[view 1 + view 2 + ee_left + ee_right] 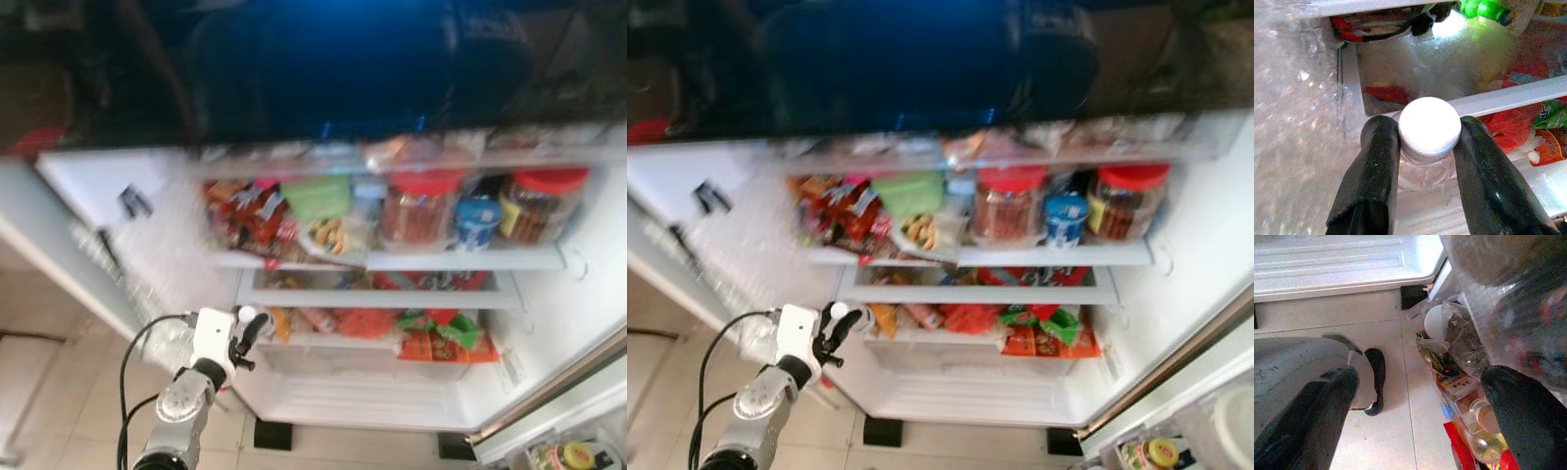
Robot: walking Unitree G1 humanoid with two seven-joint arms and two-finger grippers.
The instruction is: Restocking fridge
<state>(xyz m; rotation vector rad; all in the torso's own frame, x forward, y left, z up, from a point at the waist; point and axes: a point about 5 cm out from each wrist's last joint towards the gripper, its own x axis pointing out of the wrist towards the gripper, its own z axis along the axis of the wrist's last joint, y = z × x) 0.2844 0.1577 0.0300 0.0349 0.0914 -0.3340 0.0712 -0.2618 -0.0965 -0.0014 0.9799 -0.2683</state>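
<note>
Right now my left gripper [1425, 161] is clamped on a clear bottle [1425, 171], pinching just under its white cap [1429, 128] at the fridge's lower left shelf edge [1508, 98]. Such a neck-only hold could let it swing or slip. Beyond, packed snack bags [446, 338] leave little room. My right gripper [1420, 416] hangs spread wide, empty.

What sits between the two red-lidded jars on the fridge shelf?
A small blue tub stands between the left red-lidded jar and the right red-lidded jar, as the left eye view shows.
</note>
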